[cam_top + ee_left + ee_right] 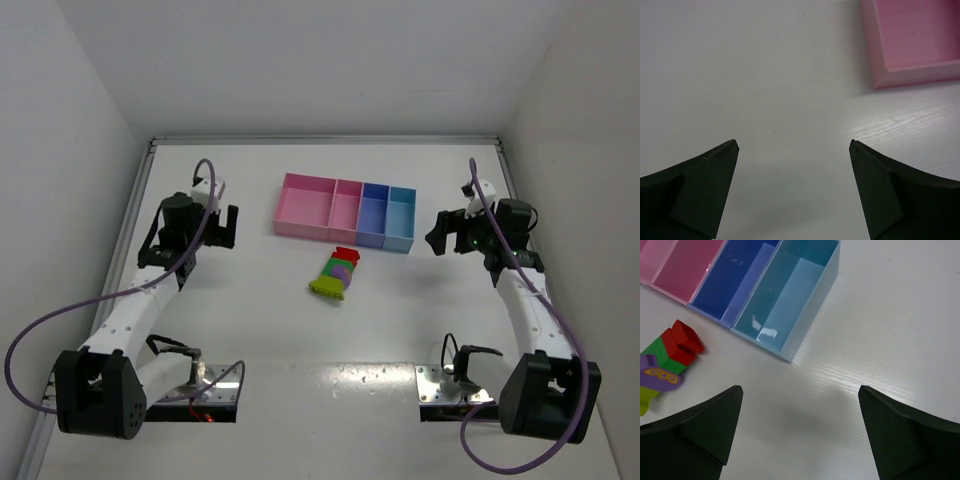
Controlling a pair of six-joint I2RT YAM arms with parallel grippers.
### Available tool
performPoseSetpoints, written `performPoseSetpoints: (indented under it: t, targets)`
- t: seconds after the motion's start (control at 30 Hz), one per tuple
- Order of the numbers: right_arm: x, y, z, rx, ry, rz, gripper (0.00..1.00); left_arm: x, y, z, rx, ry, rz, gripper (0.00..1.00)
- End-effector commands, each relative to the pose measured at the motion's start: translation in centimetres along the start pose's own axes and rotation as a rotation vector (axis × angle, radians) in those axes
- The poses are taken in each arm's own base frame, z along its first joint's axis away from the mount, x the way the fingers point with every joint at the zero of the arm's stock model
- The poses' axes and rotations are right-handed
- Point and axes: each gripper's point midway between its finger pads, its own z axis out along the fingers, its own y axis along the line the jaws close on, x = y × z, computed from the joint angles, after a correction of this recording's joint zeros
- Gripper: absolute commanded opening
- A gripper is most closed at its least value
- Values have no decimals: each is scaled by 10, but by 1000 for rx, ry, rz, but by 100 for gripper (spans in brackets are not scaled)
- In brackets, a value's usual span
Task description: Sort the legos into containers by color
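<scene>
The legos (337,272) lie stacked together on the white table just in front of the bins: red on top, then green, purple and yellow-green. They show at the left edge of the right wrist view (667,360). The containers (345,212) stand in a row: wide pink, narrower pink, dark blue, light blue (790,295). All look empty. My left gripper (222,226) is open, left of the wide pink bin (915,45), over bare table (794,145). My right gripper (440,238) is open, right of the light blue bin, over bare table (800,389).
White walls close the table on the left, back and right. Arm bases and purple cables sit at the near edge (200,385).
</scene>
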Motion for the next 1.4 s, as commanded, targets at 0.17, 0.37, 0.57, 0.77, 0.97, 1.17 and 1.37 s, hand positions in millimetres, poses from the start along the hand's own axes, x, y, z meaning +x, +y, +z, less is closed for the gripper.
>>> performPoseSetpoints:
  t: [0.17, 0.37, 0.57, 0.77, 0.97, 1.17, 1.37]
  targets:
    - [-1, 0, 4, -16, -14, -27, 100, 1, -99, -28, 387, -69, 143, 100]
    - [4, -4, 6, 2, -2, -14, 100, 30, -142, -49, 429, -4, 259, 100]
    - [8, -8, 13, 11, 11, 13, 100, 21, -174, -76, 426, -43, 374, 100]
    - [11, -13, 14, 40, 25, 17, 100, 51, -215, -85, 544, 41, 448, 100]
    - [5, -14, 10, 53, 5, -3, 100, 66, -264, -97, 596, 0, 604, 100]
    - [3, -16, 8, 63, -3, -8, 100, 75, -312, -108, 574, -86, 702, 94]
    - [-2, -17, 2, 74, -20, -21, 100, 68, -334, -108, 434, -169, 736, 90]
